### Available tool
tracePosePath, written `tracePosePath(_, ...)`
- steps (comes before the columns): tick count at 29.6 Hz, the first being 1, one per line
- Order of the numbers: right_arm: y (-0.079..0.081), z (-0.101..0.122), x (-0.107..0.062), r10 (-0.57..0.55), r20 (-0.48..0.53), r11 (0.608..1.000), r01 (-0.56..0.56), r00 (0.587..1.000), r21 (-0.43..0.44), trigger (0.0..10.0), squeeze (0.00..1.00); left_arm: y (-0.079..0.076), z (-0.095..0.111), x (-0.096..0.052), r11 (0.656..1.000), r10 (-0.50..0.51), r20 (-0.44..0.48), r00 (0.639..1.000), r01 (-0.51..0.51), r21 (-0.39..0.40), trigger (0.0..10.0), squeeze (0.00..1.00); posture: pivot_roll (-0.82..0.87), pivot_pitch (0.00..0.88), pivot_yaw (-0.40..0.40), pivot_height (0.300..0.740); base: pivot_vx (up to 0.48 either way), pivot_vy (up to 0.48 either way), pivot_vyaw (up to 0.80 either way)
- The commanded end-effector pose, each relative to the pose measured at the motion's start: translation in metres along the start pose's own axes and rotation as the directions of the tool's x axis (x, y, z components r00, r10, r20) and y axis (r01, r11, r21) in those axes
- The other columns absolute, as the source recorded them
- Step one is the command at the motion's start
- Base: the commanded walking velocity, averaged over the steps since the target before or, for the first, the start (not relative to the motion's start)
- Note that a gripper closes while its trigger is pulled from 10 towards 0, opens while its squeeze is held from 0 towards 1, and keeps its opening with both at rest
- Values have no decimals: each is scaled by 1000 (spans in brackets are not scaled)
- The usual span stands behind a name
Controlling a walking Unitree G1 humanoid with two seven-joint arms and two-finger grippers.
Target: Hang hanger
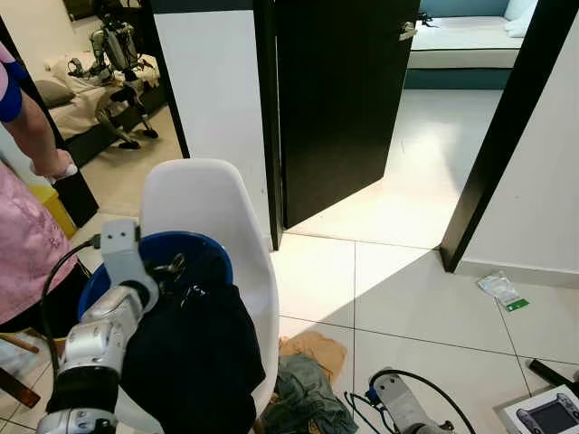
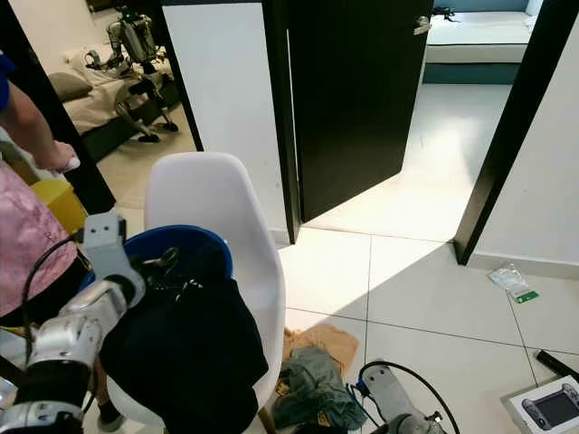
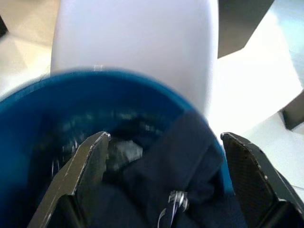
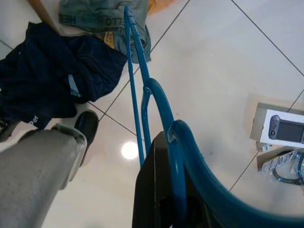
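Blue hanger (image 4: 161,118) is clamped in our right gripper (image 4: 166,190), held low over the floor, probably parked till we find a rail. Our left gripper (image 3: 166,175) hangs wide open over dark clothes (image 1: 194,353) in the bucket (image 1: 194,246) on the chair (image 1: 213,203), looks set for grabbing.

blue basin (image 3: 57,95) contents blurred, blue hanger (image 4: 164,118) cut off
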State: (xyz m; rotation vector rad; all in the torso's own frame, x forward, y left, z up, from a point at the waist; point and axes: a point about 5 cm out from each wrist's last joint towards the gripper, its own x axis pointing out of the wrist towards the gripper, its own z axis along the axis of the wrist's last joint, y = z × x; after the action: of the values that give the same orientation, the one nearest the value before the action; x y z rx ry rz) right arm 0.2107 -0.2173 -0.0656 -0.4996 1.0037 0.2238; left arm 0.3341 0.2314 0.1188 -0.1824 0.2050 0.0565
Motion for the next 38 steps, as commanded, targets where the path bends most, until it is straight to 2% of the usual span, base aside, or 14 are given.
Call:
tracePosePath(1,1,-3,0,10,-7,1000,-10,1000,3,10000,0,-1,1,3,1000,9,10,1000,-10,27,10000,0,-19,0,18,740,0,0,-800)
tracePosePath(5,1,-3,0,10,-7,1000,-10,1000,-8,10000,0,-1,3,5,997,28,34,999,-30,67,10000,0,-20,0,18,740,0,0,-800)
tracePosePath(6,0,-2,0,6,-1,1000,-6,1000,-10,10000,0,-1,4,7,993,43,52,998,-48,107,10000,0,-17,0,17,740,0,0,0)
tracePosePath(7,0,-2,0,7,0,1000,-7,1000,-8,10000,0,-1,4,7,992,45,58,997,-51,112,10000,0,-17,0,17,740,0,0,0)
tracePosePath(23,1,-1,0,24,13,1000,-24,1000,2,10000,0,7,-3,3,983,141,62,988,-147,111,10000,0,-9,0,17,740,0,0,0)
tracePosePath(26,1,0,0,27,15,1000,-27,1000,4,10000,0,6,-5,3,983,139,56,989,-145,109,10000,0,-10,0,18,740,0,0,0)
tracePosePath(30,1,0,0,30,22,999,-31,999,13,10000,0,-3,-16,1,989,95,44,995,-99,113,10000,0,-8,0,16,740,0,0,0)
tracePosePath(38,3,2,0,53,47,998,-55,997,39,10000,0,-6,-20,-1,989,92,38,995,-96,116,10000,0,-5,0,20,740,0,0,66)
